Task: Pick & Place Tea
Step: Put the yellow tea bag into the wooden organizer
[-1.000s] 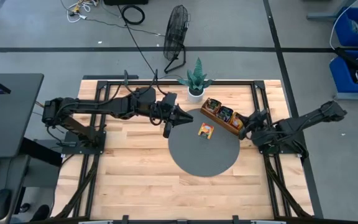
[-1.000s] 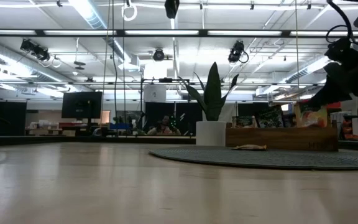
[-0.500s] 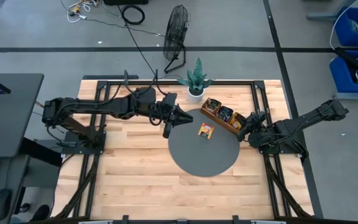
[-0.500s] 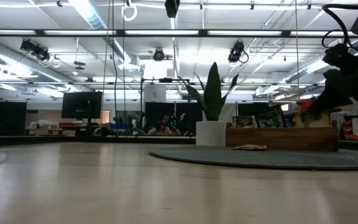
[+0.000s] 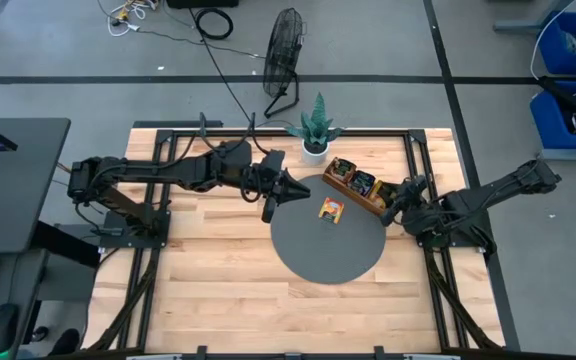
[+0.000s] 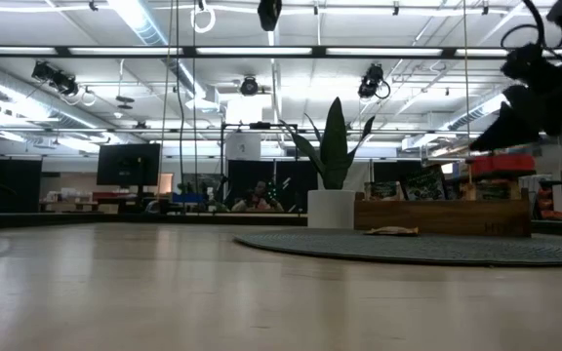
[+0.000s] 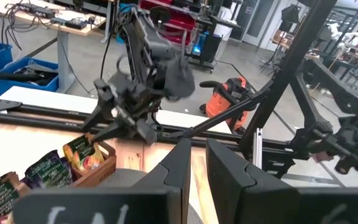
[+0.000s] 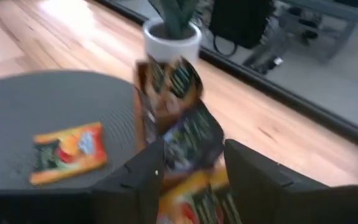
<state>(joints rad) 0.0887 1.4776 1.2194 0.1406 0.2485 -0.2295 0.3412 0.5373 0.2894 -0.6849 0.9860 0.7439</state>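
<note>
Right gripper (image 5: pixel 396 205) sits at the near-right end of the wooden compartment tray (image 5: pixel 343 174), which lies on the far-right rim of the round dark mat (image 5: pixel 313 250); the fingers (image 8: pixel 143 180) are spread with a clear gap, tea sachets in the tray (image 8: pixel 176 99) ahead of them and nothing pinched, likely just let go or lining up for the next pick. One orange-yellow sachet (image 5: pixel 330 209) lies flat on the mat just in front of the tray, apart from both grippers; probably the next one to pick. Left gripper (image 5: pixel 290 188) waits over the mat's far-left rim, fingers (image 7: pixel 178 165) nearly together with a thin slit, holding nothing. The potted plant (image 5: pixel 315 128) stands on the table at the far edge beside the tray. High view gives the layout but not the finger gaps. Right wrist view shows the gap and dark sachets upright in their compartments. Left wrist view shows the right arm from across the tray. Low view shows the sachet (image 6: pixel 391 231) lying flat.
</note>
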